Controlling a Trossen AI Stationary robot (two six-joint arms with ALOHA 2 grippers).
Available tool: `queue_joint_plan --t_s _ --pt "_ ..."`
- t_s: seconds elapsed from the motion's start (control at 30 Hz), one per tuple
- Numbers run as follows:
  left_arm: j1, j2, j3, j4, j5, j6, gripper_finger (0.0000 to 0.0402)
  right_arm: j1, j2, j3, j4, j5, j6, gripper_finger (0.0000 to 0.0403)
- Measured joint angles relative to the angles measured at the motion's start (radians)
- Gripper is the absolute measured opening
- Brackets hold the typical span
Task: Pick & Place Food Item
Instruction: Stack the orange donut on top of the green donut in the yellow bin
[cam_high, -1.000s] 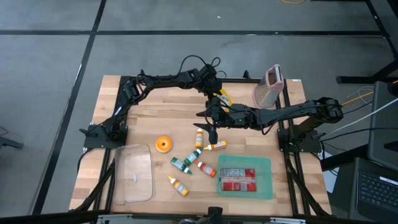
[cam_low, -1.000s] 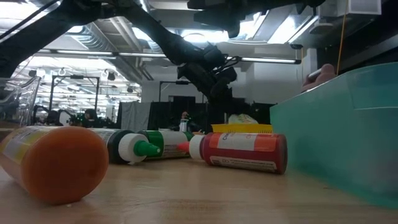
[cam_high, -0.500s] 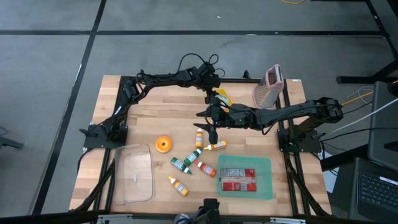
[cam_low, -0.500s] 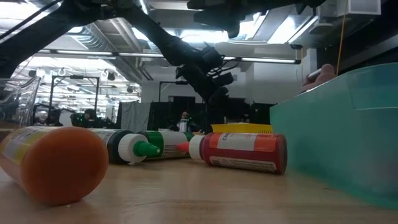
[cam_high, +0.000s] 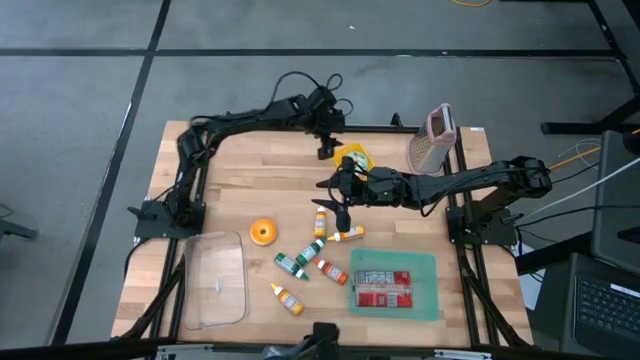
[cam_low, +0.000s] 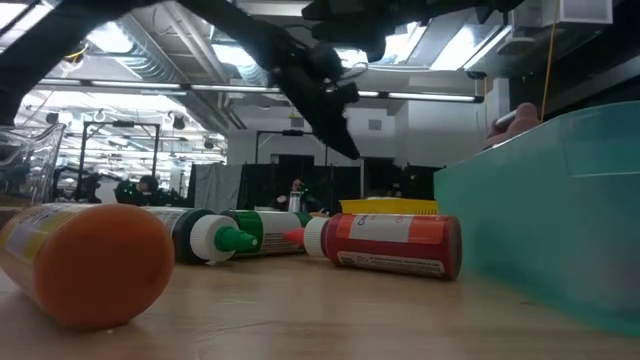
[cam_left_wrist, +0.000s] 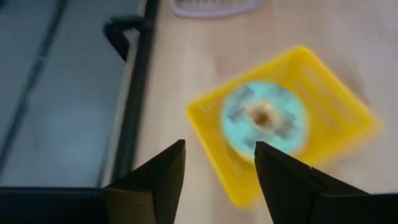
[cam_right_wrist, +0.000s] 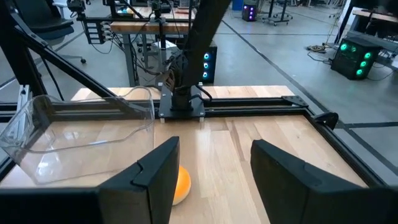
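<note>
High view, looking straight down on a pale wooden table (cam_high: 240, 195): at the left front lies an empty clear plastic tub (cam_high: 215, 280), then a round orange food item (cam_high: 263, 232), then several small sauce bottles (cam_high: 318, 244) scattered on their sides. Farther back, the left gripper (cam_high: 325, 152) hangs with fingers spread and nothing between them, just beside a square yellow tray (cam_high: 353, 158) holding a blue-frosted doughnut (cam_left_wrist: 265, 116). Right gripper (cam_high: 341, 222) hovers over the bottles, fingers apart, empty. A teal tray (cam_high: 393, 284) with a red packet (cam_high: 383, 288) sits front right.
</note>
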Motion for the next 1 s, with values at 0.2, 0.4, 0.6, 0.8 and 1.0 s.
queue_joint_plan --t_s 0.2,0.4,0.6,0.8,1.0 --pt "0.040 -0.223 -0.178 0.073 0.260 -0.055 0.0187 0.007 0.000 0.000 0.023 0.003 -0.028 0.0196" --pt "0.055 -0.536 -0.514 0.355 0.295 -0.157 0.0187 0.032 0.000 0.000 0.063 -0.052 -0.078 0.0196" --pt "-0.016 -0.844 -0.890 0.497 0.080 -0.207 0.0187 0.041 0.000 0.000 0.073 -0.069 -0.079 0.0196" --pt "-0.170 -1.006 -1.151 0.452 -0.107 -0.287 0.0187 0.041 0.000 0.000 0.075 -0.069 -0.063 0.0196" --pt "-0.339 -1.040 -1.217 0.254 -0.305 -0.362 0.0187 0.041 0.000 0.000 0.075 -0.069 -0.046 0.0196"
